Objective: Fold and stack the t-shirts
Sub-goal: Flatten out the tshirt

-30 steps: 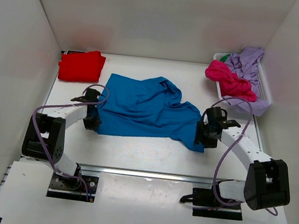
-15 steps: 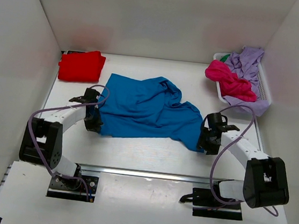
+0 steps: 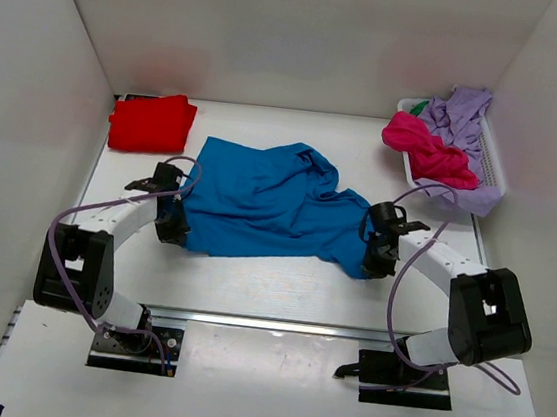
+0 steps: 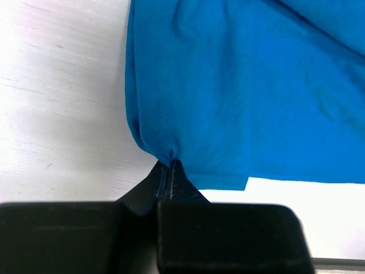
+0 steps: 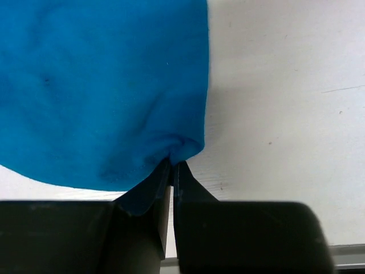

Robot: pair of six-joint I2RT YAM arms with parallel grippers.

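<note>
Overhead, the blue t-shirt [image 3: 274,203] lies rumpled on the table [image 3: 250,281] between left gripper [image 3: 170,231] and right gripper [image 3: 373,265], while the left wrist view confirms jaws pinched on its hem corner, and the right wrist view likewise shows cloth clamped.

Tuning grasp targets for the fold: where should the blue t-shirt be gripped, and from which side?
Take the blue t-shirt by its two near corners, coming in low from the near edge. It lies spread with those corners thin and free at the edge, so the jaws can pinch them. The left gripper and right gripper are each shut on one such corner.
</note>
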